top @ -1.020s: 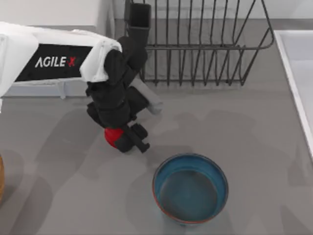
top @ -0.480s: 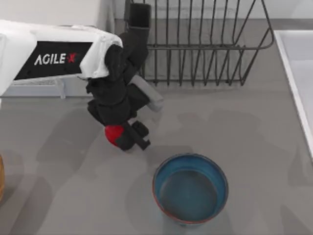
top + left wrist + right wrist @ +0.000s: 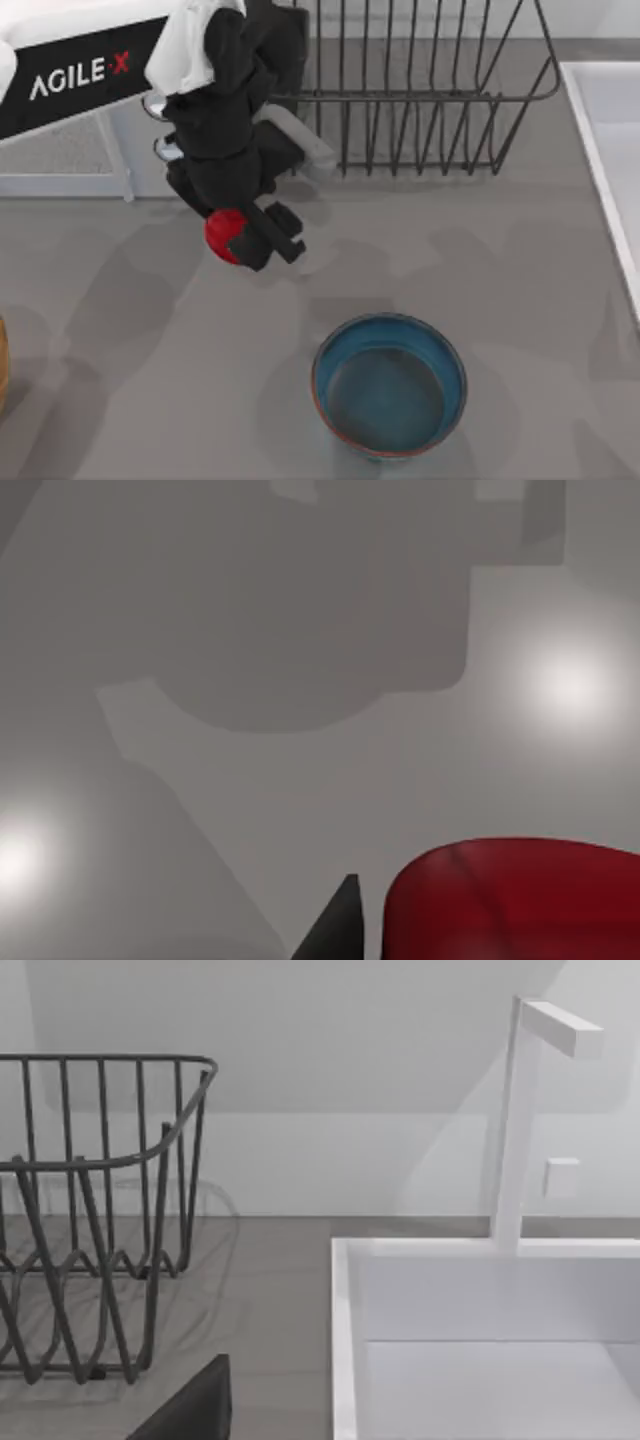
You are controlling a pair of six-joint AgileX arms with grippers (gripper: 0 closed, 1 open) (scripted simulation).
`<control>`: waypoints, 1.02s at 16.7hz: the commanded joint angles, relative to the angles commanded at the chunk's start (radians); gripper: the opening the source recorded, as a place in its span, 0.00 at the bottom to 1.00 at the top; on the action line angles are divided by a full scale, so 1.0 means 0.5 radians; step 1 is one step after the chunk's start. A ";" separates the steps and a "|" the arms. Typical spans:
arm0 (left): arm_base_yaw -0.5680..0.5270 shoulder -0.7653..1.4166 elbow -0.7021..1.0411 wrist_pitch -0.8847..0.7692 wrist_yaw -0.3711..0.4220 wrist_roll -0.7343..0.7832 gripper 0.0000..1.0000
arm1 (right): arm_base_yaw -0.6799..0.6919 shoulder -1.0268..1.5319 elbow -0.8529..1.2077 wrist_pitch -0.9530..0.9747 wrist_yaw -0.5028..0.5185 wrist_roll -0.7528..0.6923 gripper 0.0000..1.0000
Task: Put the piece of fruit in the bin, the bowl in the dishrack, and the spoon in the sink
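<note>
Carrying the piece of fruit (image 3: 224,234) clear of the surface (image 3: 120,330), left gripper (image 3: 243,235) fingers clenched on it | bowl (image 3: 389,385) near, dishrack (image 3: 420,90) behind | advice: keep the squeeze firm and steady on the way to the bin.

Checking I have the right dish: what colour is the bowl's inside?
Deep blue inside the round bowl, with a reddish-orange rim; clearest in the top view.

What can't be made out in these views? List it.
- piece of fruit: top view, partly covered by the left gripper holding it; left wrist view, cut by the frame edge.
- dishrack: top view, corner behind the left arm.
- sink: top view, cut by the right edge.
- right gripper: right wrist view, mostly off-frame.
</note>
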 joint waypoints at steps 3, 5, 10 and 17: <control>0.003 -0.069 0.092 -0.110 -0.001 -0.005 0.00 | 0.000 0.000 0.000 0.000 0.000 0.000 1.00; 0.004 -0.071 0.094 -0.112 -0.001 -0.006 0.00 | 0.000 0.000 0.000 0.000 0.000 0.000 1.00; 0.044 -0.097 0.033 -0.151 -0.028 0.063 0.00 | 0.000 0.000 0.000 0.000 0.000 0.000 1.00; 0.272 -0.699 -0.519 -0.209 0.005 0.932 0.00 | 0.000 0.000 0.000 0.000 0.000 0.000 1.00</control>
